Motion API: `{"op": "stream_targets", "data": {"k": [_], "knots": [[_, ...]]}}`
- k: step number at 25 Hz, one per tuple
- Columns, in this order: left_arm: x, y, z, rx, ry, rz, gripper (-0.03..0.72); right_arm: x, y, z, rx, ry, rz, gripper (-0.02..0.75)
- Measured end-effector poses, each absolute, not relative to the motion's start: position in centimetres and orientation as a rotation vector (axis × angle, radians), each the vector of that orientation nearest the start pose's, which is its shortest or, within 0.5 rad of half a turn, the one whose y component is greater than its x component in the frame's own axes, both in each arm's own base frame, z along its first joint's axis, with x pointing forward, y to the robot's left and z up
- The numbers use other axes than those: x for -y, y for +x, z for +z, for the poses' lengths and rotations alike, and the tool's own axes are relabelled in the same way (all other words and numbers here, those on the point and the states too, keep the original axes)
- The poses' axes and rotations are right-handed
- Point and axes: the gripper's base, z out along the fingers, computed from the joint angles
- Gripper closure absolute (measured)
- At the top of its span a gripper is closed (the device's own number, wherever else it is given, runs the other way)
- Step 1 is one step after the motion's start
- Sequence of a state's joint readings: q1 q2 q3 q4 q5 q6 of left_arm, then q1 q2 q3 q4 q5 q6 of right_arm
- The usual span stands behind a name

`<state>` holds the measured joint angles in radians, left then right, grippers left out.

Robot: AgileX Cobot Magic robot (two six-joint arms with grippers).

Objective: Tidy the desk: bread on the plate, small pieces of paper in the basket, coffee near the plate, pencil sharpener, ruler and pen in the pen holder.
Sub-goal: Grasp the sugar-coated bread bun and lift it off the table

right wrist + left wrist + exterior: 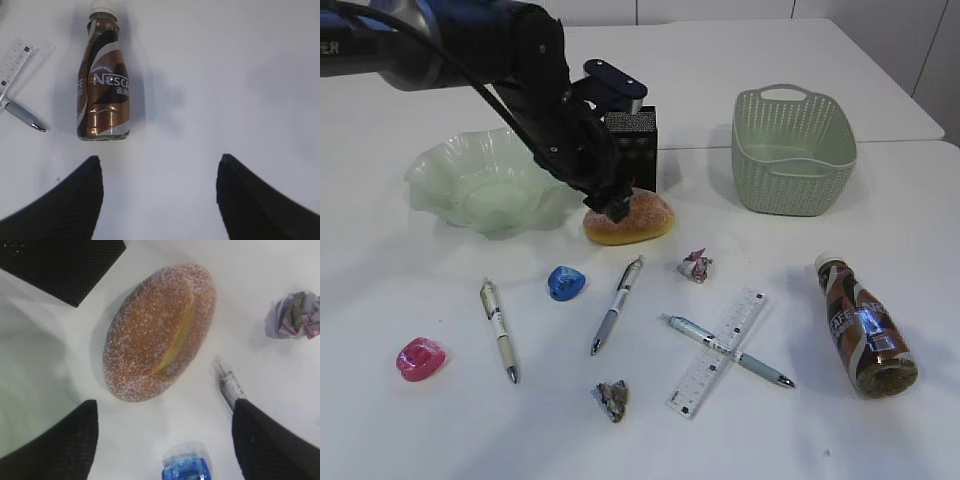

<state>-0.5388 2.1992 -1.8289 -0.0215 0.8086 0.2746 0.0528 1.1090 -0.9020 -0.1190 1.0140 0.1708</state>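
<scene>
Desk (880, 440) at an early stage of tidying; nothing yet appears put away. Basket (794, 150), rear right, looks empty as far as its interior shows. Plate (485, 185), rear left, holds nothing. Left gripper (610, 205) hangs just above the bread (629, 217), fingers (60, 450) spread wide and holding nothing; in the left wrist view the bread (160, 332) lies on the desk ahead of the fingers, to the right of the plate and the pen holder (638, 150). Bread-to-plate is judged the step in hand. Coffee (863, 328) lies on its side at front right, well apart from the plate. Right gripper (157, 200) hovers near the coffee (102, 85), fingers wide and empty. Ruler (717, 351) lies under one pen (728, 350); two more pens (499, 330) (617, 305) lie loose. Blue sharpener (565, 283) and pink sharpener (421, 359) remain on the desk. Two paper scraps (696, 265) (612, 399) still await the basket.
</scene>
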Motion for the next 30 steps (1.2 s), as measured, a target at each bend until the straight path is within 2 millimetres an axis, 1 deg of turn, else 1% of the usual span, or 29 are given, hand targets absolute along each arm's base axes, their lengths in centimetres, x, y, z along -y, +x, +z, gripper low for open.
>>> {"op": "stream_targets", "data": {"k": [9,20,30], "knots": [[25.5,42.4,17.7,-2.439,1.041,-0.113,0.056,-0.1,19.9,30.3,-2.692,0.104,-0.087,0.187],[26.1,43.4,17.2,-2.330,0.997,-0.126,0.055,0.0,19.9,30.3,-2.690,0.096,-0.109,0.187],[26.5,44.1,15.3,-2.321,0.991,-0.128,0.058,0.1,19.9,30.3,-2.685,0.088,-0.131,0.187]]}}
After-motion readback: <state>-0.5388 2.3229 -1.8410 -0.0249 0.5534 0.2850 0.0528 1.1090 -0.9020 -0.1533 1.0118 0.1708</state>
